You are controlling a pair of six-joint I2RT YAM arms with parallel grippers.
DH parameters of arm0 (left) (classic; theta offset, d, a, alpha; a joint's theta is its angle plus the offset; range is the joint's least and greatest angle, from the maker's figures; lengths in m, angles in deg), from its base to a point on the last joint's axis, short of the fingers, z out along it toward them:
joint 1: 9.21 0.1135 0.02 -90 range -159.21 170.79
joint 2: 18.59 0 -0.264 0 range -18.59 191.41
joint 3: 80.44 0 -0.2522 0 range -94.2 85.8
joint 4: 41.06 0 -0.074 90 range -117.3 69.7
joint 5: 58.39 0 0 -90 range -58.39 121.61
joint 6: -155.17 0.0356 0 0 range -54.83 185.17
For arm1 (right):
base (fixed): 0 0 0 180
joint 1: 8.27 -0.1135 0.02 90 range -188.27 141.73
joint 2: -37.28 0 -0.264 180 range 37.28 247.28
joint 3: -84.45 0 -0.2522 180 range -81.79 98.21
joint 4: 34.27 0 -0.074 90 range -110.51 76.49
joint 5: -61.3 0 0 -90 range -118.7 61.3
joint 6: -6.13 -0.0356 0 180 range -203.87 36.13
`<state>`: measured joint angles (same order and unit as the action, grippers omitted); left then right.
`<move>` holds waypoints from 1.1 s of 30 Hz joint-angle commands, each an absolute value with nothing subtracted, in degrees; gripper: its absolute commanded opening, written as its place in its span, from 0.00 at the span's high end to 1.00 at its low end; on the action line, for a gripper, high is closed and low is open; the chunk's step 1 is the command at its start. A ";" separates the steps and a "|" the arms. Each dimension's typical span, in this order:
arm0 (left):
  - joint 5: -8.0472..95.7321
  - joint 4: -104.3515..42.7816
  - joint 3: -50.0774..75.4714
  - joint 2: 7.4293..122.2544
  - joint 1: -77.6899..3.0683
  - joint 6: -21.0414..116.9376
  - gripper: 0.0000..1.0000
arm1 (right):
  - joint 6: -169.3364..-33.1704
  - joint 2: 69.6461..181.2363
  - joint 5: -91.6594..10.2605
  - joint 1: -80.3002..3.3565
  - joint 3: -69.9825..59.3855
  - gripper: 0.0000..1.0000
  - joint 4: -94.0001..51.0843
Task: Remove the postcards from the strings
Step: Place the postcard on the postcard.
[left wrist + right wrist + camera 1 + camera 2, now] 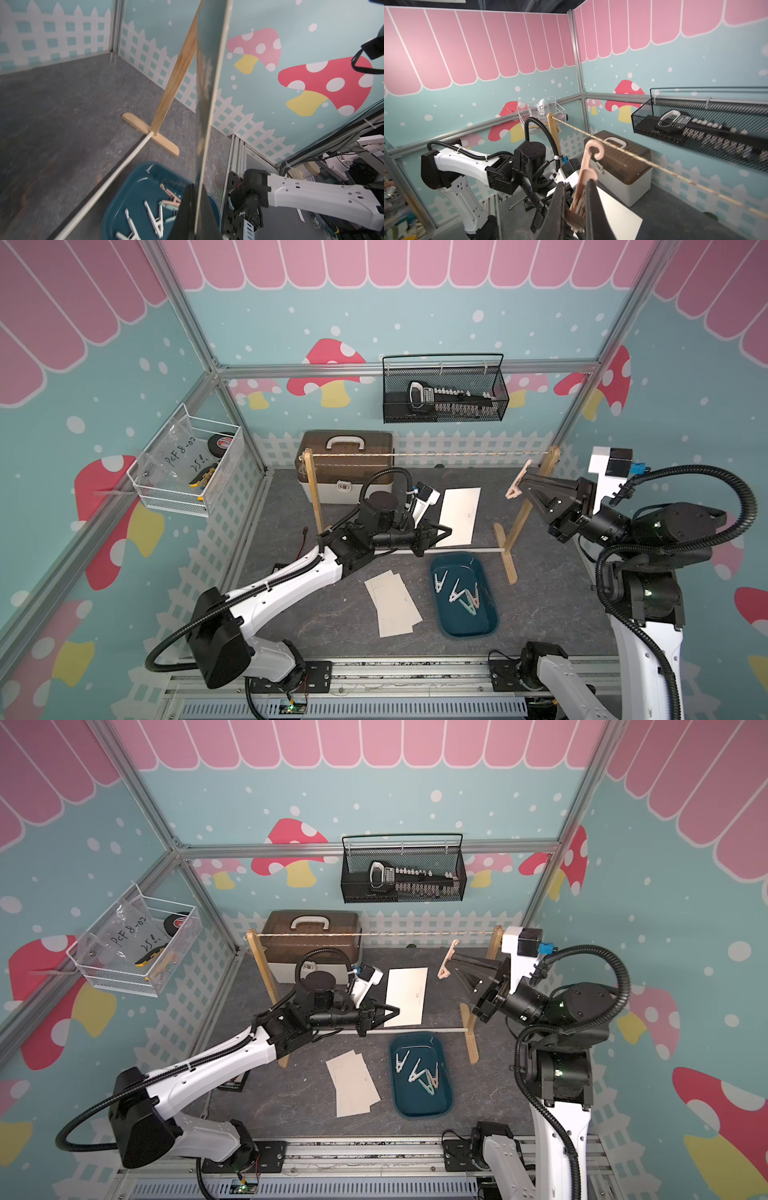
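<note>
Both clamped: left pincer (446, 530) on postcard (459, 514), right pincer (527, 480) on clothespin (515, 488), above grey tabletop (328, 626).

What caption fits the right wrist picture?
Right hand pinching a pink clothespin beside the twine string.

Enclosure interior, as seen in both top views. Teal walls (415, 323) are printed with white dots, red and pink mushrooms (328, 364), a scalloped pink awning band (374, 260) above and a white picket fence (457, 448) along the base, framed by aluminium struts (311, 372). The floor (332, 626) is dark grey, mottled and evenly lit. A black mesh basket (444, 416) hangs on the back wall, holding what may be a tool set; a white wire basket (174, 499) hangs on the side wall; a brown-lidded case (374, 443) stands at the rear.
</note>
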<state>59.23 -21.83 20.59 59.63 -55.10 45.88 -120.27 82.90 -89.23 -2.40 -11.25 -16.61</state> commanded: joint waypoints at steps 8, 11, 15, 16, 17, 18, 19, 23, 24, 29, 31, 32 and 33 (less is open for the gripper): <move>54.45 -9.68 40.61 47.97 -52.89 20.06 1.00 | -125.52 71.15 -73.55 -13.75 -34.97 1.00 -4.05; 53.35 -9.90 46.72 44.58 -52.89 16.61 1.00 | -125.84 69.37 -65.91 -21.27 -42.96 1.00 -3.83; 52.39 -11.44 54.49 41.21 -52.42 13.63 1.00 | -124.18 71.33 -55.43 -31.10 -49.70 1.00 -3.49; 52.57 -11.71 55.70 41.09 -52.37 13.36 1.00 | -123.89 72.83 -52.83 -33.38 -50.58 1.00 -3.48; 52.61 -12.22 56.79 41.09 -52.34 13.17 1.00 | -123.62 74.22 -50.81 -35.24 -51.31 1.00 -3.92; 52.99 -13.57 58.12 41.23 -52.30 12.78 1.00 | -123.28 76.13 -48.64 -37.14 -51.70 1.00 -4.17; 53.52 -15.08 59.29 41.65 -52.28 12.13 1.00 | -123.16 78.04 -46.21 -38.63 -51.62 1.00 -4.24; 56.05 -18.76 61.37 45.57 -51.89 11.33 1.00 | -122.56 83.93 -38.81 -42.41 -50.04 1.00 -3.67; 56.46 -19.03 61.30 47.08 -51.76 11.74 1.00 | -122.55 85.06 -37.24 -42.87 -49.95 1.00 -3.46; 57.24 -20.69 60.21 54.05 -51.22 12.98 0.90 | -122.69 87.76 -32.85 -43.26 -51.06 1.00 -2.63; 57.28 -19.99 59.20 56.11 -51.30 14.13 0.70 | -122.88 88.75 -31.66 -43.32 -51.28 1.00 -1.70; 57.06 -18.96 58.52 56.67 -51.23 14.92 0.62 | -122.89 89.16 -31.59 -43.29 -51.54 1.00 -1.70; 56.67 -18.25 58.03 56.80 -51.27 15.84 0.54 | -123.05 89.54 -31.52 -43.33 -51.88 1.00 -2.00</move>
